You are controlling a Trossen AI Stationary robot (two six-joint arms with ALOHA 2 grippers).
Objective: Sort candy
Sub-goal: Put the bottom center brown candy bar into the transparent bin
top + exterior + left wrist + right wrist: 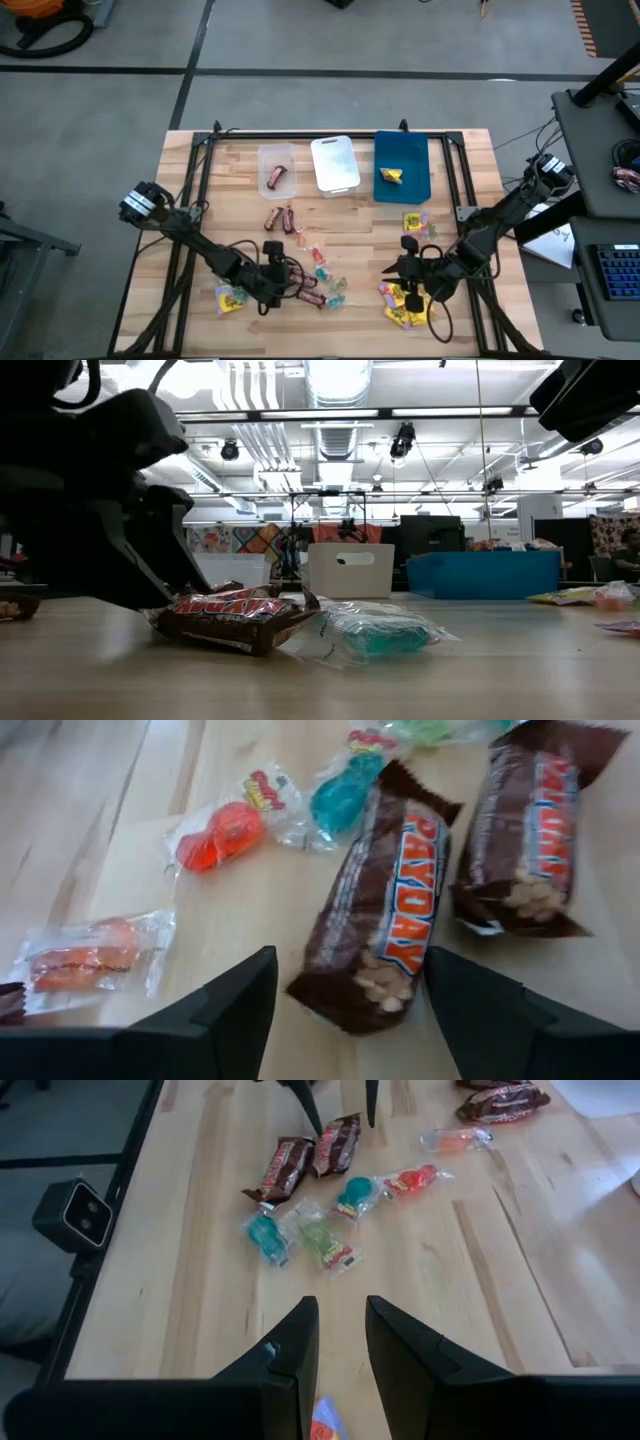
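Wooden table point(190, 200) from above: we judge sorting barely begun. Clear tray point(277, 170) holds one brown bar, white tray point(334, 164) looks empty, blue tray point(402, 166) one yellow packet. Most candy point(318, 272) lies loose nearby. Left wrist: left pincer point(345, 1005) spread around a PayDay bar point(385, 915). Right wrist: right pincer point(342, 1342) nearly closed, empty.

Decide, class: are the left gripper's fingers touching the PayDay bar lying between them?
Apart. The left wrist view shows bare wood between the left finger and the PayDay bar; the left gripper straddles it, open.
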